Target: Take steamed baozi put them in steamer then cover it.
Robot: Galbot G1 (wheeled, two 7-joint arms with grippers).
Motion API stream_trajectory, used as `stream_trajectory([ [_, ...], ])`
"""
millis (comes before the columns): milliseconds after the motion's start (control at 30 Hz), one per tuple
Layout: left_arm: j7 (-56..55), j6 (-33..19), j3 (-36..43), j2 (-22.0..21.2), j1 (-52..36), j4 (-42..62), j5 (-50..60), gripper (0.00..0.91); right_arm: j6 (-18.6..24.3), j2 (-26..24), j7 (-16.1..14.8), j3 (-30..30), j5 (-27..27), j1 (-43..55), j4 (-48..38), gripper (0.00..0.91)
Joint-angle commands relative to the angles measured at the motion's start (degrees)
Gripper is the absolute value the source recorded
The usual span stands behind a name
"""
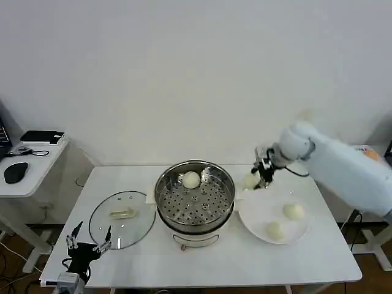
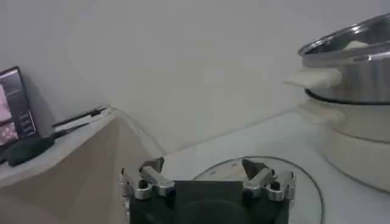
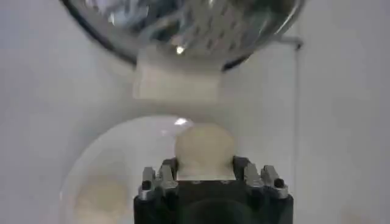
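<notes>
So the steamer (image 1: 195,199) sits mid-table, and it's got one baozi (image 1: 192,179) in it already, over by the far side of the perforated bottom. The white plate (image 1: 257,214) is just right of it with two more buns (image 1: 294,211) on it. The fourth bun (image 3: 204,149) is clamped in the right gripper (image 1: 258,177), jaws closed on it, hanging above the gap between the plate's back edge and the steamer's right handle (image 3: 177,82). The glass cover (image 1: 122,218) lies flat on the table (image 1: 318,251) left of the steamer, about midway between the front and back edges. The left gripper (image 1: 89,243) hovers at the cover's front-left rim, jaws apart, holding nothing.
</notes>
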Motion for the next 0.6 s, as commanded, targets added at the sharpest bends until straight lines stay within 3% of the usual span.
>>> stream_trajectory([
  [33, 0.0, 0.0, 0.0, 0.2, 0.3, -1.5, 0.0, 0.907, -2.5, 4.6, -0.5, -6.9, 9.3, 13.3, 2.3, 0.605],
  [600, -0.5, -0.4, -0.3, -0.9, 1.8, -5.6, 0.3, 0.907, -5.5, 25.0, 0.7, -10.8, 10.6, 6.3, -9.2, 0.605],
])
